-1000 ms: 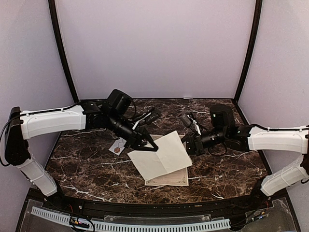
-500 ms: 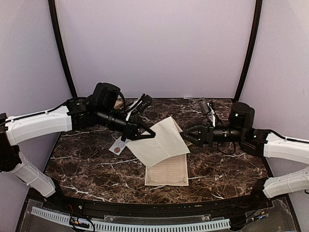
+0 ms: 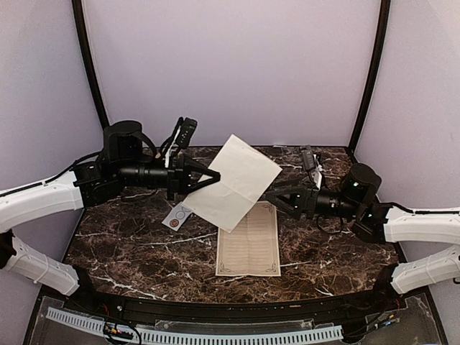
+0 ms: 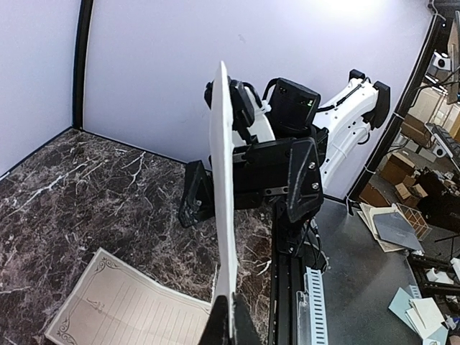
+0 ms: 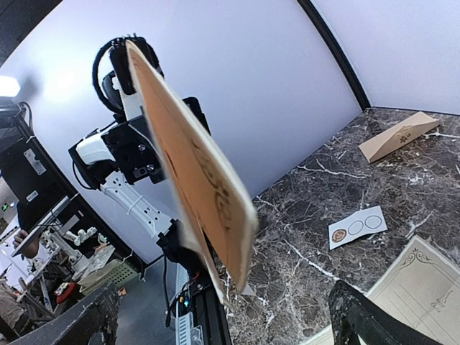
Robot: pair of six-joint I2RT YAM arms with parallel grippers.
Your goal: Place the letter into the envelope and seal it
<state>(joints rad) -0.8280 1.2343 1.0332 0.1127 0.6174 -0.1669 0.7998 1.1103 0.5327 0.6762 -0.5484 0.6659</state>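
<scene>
Raises apparent envelope (image 3: 233, 180) higher, pinched in left tool (image 3: 215, 175), right tool (image 3: 272, 203) newly spread; next, grasp envelope's other corner.

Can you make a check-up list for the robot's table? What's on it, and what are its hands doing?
Surface: dark marble table, flat.
Job's things: envelope held up in the air, tilted; letter lying flat on the table.
Clutter: small sticker card near the letter, not touching it.
Grippers: left gripper shut on the envelope's edge; right gripper open, holding nothing.
Cables: black cables looped at the wrists.
Surroundings: plain lilac walls; boxes, papers and shelves beyond.
</scene>
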